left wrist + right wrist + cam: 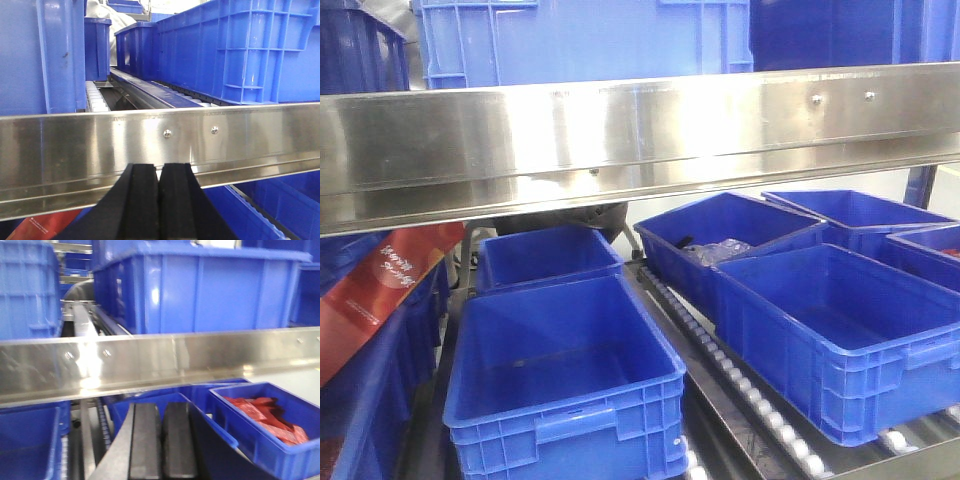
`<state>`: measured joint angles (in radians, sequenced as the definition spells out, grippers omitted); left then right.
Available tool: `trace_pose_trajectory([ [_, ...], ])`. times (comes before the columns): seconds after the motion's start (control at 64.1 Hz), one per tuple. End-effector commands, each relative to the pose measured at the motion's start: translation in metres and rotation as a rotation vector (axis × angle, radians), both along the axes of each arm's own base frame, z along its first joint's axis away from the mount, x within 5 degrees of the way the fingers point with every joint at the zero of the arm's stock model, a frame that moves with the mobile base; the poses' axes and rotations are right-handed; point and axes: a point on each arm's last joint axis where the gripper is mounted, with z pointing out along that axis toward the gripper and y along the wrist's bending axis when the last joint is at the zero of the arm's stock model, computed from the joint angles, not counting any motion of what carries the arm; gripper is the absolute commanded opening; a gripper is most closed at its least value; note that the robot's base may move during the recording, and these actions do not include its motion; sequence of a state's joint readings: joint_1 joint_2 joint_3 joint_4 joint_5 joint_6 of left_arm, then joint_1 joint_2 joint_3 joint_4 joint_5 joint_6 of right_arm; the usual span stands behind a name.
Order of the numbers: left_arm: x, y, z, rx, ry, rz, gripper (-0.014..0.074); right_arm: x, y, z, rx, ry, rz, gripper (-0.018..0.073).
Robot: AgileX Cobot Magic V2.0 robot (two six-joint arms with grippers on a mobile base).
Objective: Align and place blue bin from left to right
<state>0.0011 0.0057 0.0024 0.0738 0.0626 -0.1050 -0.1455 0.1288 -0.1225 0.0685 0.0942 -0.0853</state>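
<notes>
While the blue bin (240, 50) sits above, both grippers (159, 200) (162, 440) hang closed, empty.

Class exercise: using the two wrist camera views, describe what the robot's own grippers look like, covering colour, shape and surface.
The left gripper has two black, flat-faced rectangular pads on black angular fingers that widen towards the camera. The right gripper has the same build: two matte black-to-dark-grey oblong pads on black fingers, slightly blurred. No cables, markings or labels show on either one. The arms themselves are out of view.
</notes>
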Motion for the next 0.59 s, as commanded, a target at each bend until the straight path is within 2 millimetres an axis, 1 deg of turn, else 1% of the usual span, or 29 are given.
trace_pose_trajectory([
  [0.0,-0.001,0.0,0.004,-0.003,-0.034,0.001,-0.0111,-0.006,0.0,-0.016,-0.026,-0.048,-0.014,-0.0067],
  [0.078,-0.001,0.0,0.004,-0.003,-0.034,0.001,-0.0111,-0.008,0.0,-0.03,-0.025,-0.046,-0.014,-0.0067],
  [0.14,-0.001,0.0,0.004,-0.003,-0.034,0.001,-0.0111,-0.008,0.0,-0.029,-0.019,-0.054,-0.015,-0.0067],
  [0.218,-0.001,0.0,0.004,-0.003,-0.034,0.001,-0.0111,-0.008,0.0,-0.033,-0.013,-0.012,-0.012,-0.0067],
  [0.577,-0.001,0.0,0.004,-0.003,-0.034,0.001,-0.0111,-0.008,0.0,-0.033,-0.013,-0.012,-0.012,-0.0067],
])
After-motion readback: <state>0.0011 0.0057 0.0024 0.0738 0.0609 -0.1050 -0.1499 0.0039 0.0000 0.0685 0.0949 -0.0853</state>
